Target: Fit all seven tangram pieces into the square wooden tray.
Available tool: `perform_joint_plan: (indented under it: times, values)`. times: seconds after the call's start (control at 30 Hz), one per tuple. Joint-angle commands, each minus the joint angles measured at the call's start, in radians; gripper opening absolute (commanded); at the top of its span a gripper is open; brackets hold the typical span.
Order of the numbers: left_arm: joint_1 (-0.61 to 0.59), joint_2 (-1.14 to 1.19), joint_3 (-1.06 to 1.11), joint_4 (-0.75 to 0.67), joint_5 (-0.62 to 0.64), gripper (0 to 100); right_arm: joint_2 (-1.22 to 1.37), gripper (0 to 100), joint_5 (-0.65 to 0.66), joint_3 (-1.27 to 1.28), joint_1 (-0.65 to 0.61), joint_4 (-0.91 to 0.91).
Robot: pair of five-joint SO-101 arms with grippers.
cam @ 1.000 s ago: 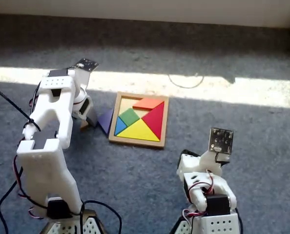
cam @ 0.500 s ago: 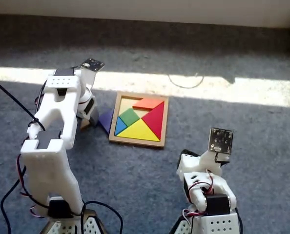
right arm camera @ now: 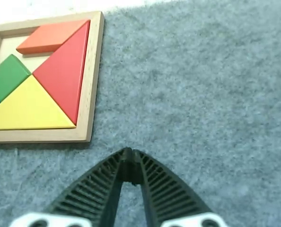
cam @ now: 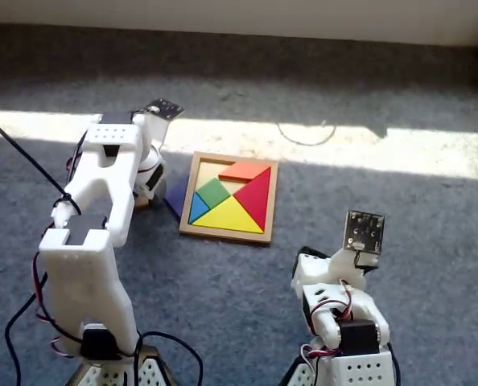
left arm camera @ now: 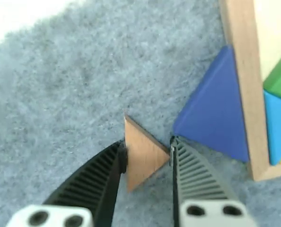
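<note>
Left wrist view: left end effector (left arm camera: 147, 145) pinches a plain wooden triangle (left arm camera: 141, 160) lying beside the dark blue triangle (left arm camera: 216, 118) outside the square wooden tray (left arm camera: 242, 71); lifting it into the tray seems next.

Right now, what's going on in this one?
The left tool is closed on a plain wooden triangle on the carpet beside the tray. A dark blue triangle lies against the tray's outer edge. Five coloured pieces sit inside. The right tool is shut, over carpet short of the tray.
</note>
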Motion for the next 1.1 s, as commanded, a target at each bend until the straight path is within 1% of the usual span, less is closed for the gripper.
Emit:
perform_joint_plan:
  times: [0.0,0.2,0.4,0.6,0.7,0.93,1.07]
  values:
    - [0.025,-0.074,-0.021,0.041,-0.048,10,-0.013,0.5,0.012,0.108,0.013,0.007]
    - [0.051,-0.176,-0.022,0.071,-0.06,10,-0.013,0.5,0.012,0.108,0.013,0.007]
    - [0.153,-0.216,-0.027,0.071,-0.184,10,-0.012,0.5,0.012,0.108,0.013,0.007]
    - [0.286,-0.217,-0.03,0.061,-0.292,10,-0.012,0.5,0.012,0.108,0.013,0.007]
    - [0.334,-0.217,-0.03,0.018,-0.338,10,-0.012,0.5,0.012,0.108,0.013,0.007]
    - [0.395,-0.209,-0.028,-0.104,-0.437,10,-0.012,0.5,0.012,0.108,0.013,0.007]
    - [0.43,-0.209,-0.027,-0.146,-0.448,10,-0.012,0.5,0.012,0.108,0.013,0.007]
